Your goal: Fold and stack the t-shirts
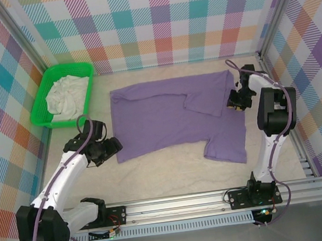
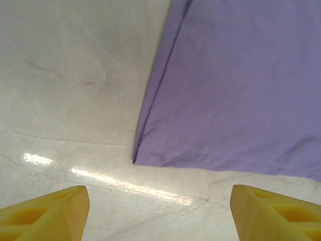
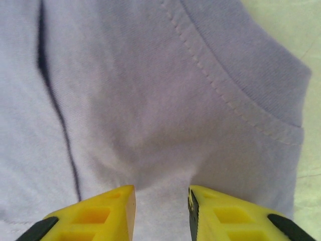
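The lavender t-shirt (image 1: 172, 116) lies spread flat in the middle of the table, one sleeve (image 1: 208, 100) folded inward. My left gripper (image 1: 112, 147) is raised above the shirt's near-left corner (image 2: 134, 160). Its yellow fingers are wide apart over bare table, so the left gripper (image 2: 159, 211) is open and apart from the cloth (image 2: 235, 85). My right gripper (image 1: 232, 103) is at the shirt's right edge by the collar (image 3: 241, 95). There the right gripper (image 3: 161, 211) is opening to let go of the lavender cloth (image 3: 150, 100). An off-white t-shirt (image 1: 66, 94) lies crumpled in the basket.
A green mesh basket (image 1: 42, 108) stands at the far left by the wall. Checked walls close the table on three sides. A metal rail (image 1: 177, 204) with both arm bases runs along the near edge. Pale table cover (image 2: 65, 75) shows left of the shirt.
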